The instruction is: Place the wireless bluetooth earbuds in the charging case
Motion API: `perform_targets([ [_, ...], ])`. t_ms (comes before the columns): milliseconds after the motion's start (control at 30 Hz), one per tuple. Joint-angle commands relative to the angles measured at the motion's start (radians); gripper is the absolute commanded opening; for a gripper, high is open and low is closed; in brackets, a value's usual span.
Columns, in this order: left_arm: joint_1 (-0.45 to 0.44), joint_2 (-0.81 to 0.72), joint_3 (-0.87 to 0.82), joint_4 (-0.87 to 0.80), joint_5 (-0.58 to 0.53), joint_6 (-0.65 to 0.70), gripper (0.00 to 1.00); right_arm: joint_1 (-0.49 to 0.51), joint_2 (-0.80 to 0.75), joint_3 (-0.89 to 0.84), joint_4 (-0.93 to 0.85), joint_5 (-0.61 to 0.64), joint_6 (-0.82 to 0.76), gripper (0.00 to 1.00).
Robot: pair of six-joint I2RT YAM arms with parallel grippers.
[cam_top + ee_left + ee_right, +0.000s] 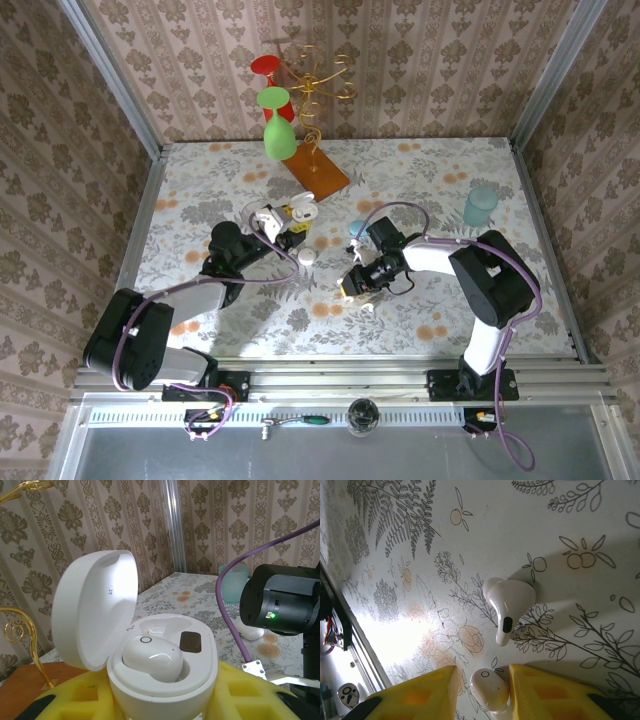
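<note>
- A robot test cell dressed up as a home; patterned wallpaper panels (420, 60) stand behind and beside the floral table (450, 170), framed by bare aluminium posts (110, 70);
- a left arm (190, 298) and a right arm (440, 258) are bolted to a metal rail (340, 375) along the table's near edge

The left arm (195, 298) and right arm (435, 258) have white links, black joints, purple cables (229, 617) and yellow jaws.

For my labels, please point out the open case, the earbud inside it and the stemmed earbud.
Case (95, 610), left wrist view, inside of lid.
Earbud in case (152, 657), left wrist view, glossy top.
Stemmed earbud (511, 597), right wrist view, head.
</note>
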Motion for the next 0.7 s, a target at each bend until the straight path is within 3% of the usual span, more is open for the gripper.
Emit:
perform_targets([
  [0, 0.000, -0.014, -0.006, 0.012, 0.015, 0.015, 0.29, 0.017, -0.014, -0.030, -0.086, -0.022, -0.038, 0.33],
  [500, -0.001, -0.004, -0.004, 0.020, 0.018, 0.016, 0.30, 0.036, -0.036, -0.030, -0.089, 0.035, -0.050, 0.25],
  [667, -0.001, 0.000, -0.008, 0.018, 0.025, 0.023, 0.29, 0.034, -0.123, -0.043, -0.064, 0.135, -0.026, 0.24],
])
